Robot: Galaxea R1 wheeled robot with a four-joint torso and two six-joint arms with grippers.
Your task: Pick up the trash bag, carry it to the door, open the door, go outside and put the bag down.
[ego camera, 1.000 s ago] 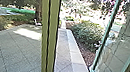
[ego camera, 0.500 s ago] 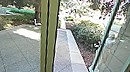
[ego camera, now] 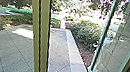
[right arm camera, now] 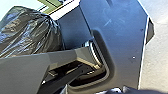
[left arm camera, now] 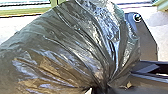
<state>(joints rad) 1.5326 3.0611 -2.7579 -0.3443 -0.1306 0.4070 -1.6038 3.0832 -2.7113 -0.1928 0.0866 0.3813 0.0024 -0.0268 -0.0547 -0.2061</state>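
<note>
One bag (left arm camera: 67,42), gathered neck pinched between left gripper's (left arm camera: 102,89) jaws, body bulging beyond; right jaws, can't tell.

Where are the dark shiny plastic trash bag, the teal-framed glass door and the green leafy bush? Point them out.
Trash bag (left arm camera: 67,46): left wrist view, middle of its creased side.
Glass door (ego camera: 120,45): head view, middle of the pane.
Leafy bush (ego camera: 85,33): head view, middle of the foliage.

Open paving (ego camera: 60,48) between post (ego camera: 42,35) and glass door (ego camera: 115,49)
</note>
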